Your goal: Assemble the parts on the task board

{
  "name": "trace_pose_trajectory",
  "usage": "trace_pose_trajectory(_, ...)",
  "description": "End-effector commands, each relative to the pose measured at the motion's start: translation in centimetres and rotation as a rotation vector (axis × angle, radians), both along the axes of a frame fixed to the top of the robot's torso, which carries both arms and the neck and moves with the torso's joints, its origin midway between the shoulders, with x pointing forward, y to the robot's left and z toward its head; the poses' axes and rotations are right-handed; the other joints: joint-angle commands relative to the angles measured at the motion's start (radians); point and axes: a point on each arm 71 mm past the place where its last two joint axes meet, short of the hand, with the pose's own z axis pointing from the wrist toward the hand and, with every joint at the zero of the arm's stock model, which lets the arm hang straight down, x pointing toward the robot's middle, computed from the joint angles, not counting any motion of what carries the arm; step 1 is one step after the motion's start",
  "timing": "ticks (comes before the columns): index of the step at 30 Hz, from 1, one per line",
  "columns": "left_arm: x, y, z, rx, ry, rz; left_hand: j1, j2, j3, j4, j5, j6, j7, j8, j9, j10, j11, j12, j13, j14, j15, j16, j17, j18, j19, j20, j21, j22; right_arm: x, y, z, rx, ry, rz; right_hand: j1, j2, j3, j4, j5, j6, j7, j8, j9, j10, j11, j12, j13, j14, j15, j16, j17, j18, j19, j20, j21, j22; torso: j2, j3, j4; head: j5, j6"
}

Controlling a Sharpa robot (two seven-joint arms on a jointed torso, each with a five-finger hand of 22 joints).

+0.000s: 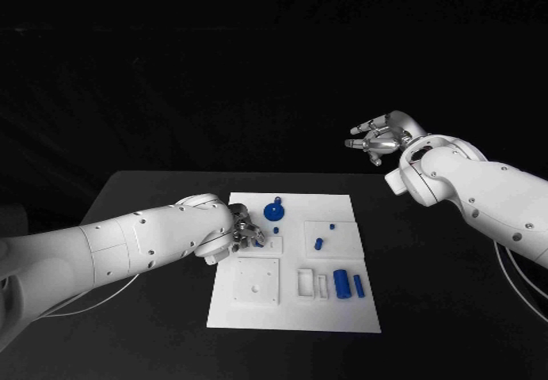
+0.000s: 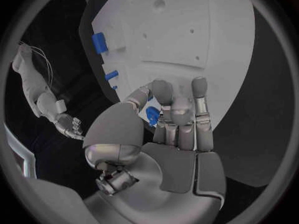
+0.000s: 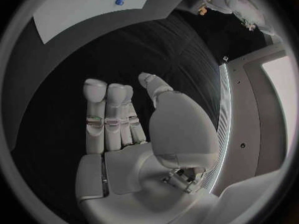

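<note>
The white task board (image 1: 292,313) lies in the middle of the black table. My left hand (image 1: 237,231) is low over the board's left side, fingers curled in, pinching a small blue part (image 2: 152,115) between thumb and fingers; the same part (image 1: 259,242) peeks out at the fingertips. A round blue disc part (image 1: 275,211) stands just beyond the hand. Two small blue pieces (image 1: 321,242) sit mid-board, and two blue cylinders (image 1: 343,283) lie near the right front. My right hand (image 1: 382,139) hangs high behind the board's far right corner, fingers partly curled and holding nothing.
A raised white square block (image 1: 258,282) and a small white frame (image 1: 306,283) sit on the board's front half. Black table surface (image 1: 434,317) stretches right of the board. My right arm (image 1: 480,198) slants across the right side.
</note>
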Motion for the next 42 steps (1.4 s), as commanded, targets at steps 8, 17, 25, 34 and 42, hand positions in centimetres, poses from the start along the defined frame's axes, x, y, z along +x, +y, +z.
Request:
trace_pose_trajectory(8, -0.3, -0.2, -0.3, 0.021, 0.021, -0.036, 0.015, 0.028, 0.004, -0.008, 0.006, 0.273, -0.154, 0.005, 0.548, 0.031, -0.024, 0.007, 0.002, 0.010, 0.000, 0.007, 0.004, 0.012, 0.002, 0.008, 0.007, 0.020, 0.0, 0.1, -0.1, -0.003, 0.003, 0.010, -0.012, 0.000, 0.005, -0.002, 0.006, 0.007, 0.002, -0.001, 0.001, -0.001, -0.007, -0.002, -0.001, -0.002, -0.005, -0.004, 0.001, 0.009, 0.043, -0.003, -0.003, 0.071, 0.000, -0.0007, -0.0010, 0.000, -0.002)
trace_pose_trajectory(17, -0.3, -0.4, -0.3, 0.024, 0.022, -0.040, 0.010, 0.032, 0.006, -0.007, 0.007, 0.272, -0.154, 0.007, 0.553, 0.031, -0.024, 0.010, 0.002, 0.009, 0.000, 0.008, 0.006, 0.015, 0.000, 0.011, 0.010, 0.020, 0.0, 0.1, -0.1, -0.003, 0.002, 0.009, -0.012, 0.000, 0.005, -0.002, 0.006, 0.007, 0.002, -0.001, 0.001, -0.001, -0.007, -0.002, -0.001, -0.002, -0.005, -0.004, 0.001, 0.009, 0.043, -0.003, -0.003, 0.071, 0.000, -0.0003, -0.0008, -0.001, -0.001)
trace_pose_trajectory(25, -0.3, -0.8, -0.4, 0.029, 0.033, -0.049, 0.000, 0.037, 0.002, 0.003, -0.013, 0.270, -0.154, 0.009, 0.559, 0.031, -0.024, 0.011, 0.002, 0.009, 0.000, 0.007, 0.005, 0.015, 0.000, 0.011, 0.011, 0.019, 0.0, 0.1, -0.1, -0.003, 0.003, 0.010, -0.012, 0.000, 0.005, -0.002, 0.006, 0.007, 0.002, -0.001, 0.001, -0.001, -0.007, -0.002, -0.001, -0.002, -0.005, -0.004, 0.001, 0.009, 0.043, -0.003, -0.003, 0.071, 0.000, 0.0012, -0.0013, -0.001, -0.002)
trace_pose_trajectory(34, -0.3, -1.3, -0.5, 0.039, 0.052, -0.064, 0.010, 0.038, -0.040, 0.030, -0.098, 0.273, -0.154, 0.009, 0.564, 0.031, -0.022, 0.015, 0.001, 0.009, 0.002, 0.008, 0.005, 0.012, 0.001, 0.012, 0.004, 0.018, 0.0, 0.2, -0.2, -0.003, 0.004, 0.011, -0.013, 0.000, 0.007, -0.004, 0.010, 0.007, 0.002, -0.001, 0.001, -0.001, -0.007, -0.002, -0.001, -0.002, -0.005, -0.004, 0.001, 0.009, 0.043, -0.003, -0.002, 0.071, 0.000, 0.0018, -0.0007, -0.002, -0.003)
trace_pose_trajectory(42, -0.3, -1.6, -0.5, 0.040, 0.056, -0.071, 0.011, 0.035, -0.066, 0.052, -0.127, 0.274, -0.154, 0.009, 0.565, 0.031, -0.022, 0.016, 0.001, 0.009, 0.003, 0.008, 0.006, 0.013, 0.003, 0.014, 0.000, 0.018, 0.0, 0.2, -0.2, -0.003, 0.004, 0.011, -0.013, 0.000, 0.007, -0.004, 0.012, 0.008, 0.002, -0.001, 0.001, -0.001, -0.007, -0.002, -0.002, -0.002, -0.006, -0.004, 0.001, 0.009, 0.043, -0.003, -0.002, 0.071, 0.000, 0.0016, -0.0014, -0.003, -0.003)
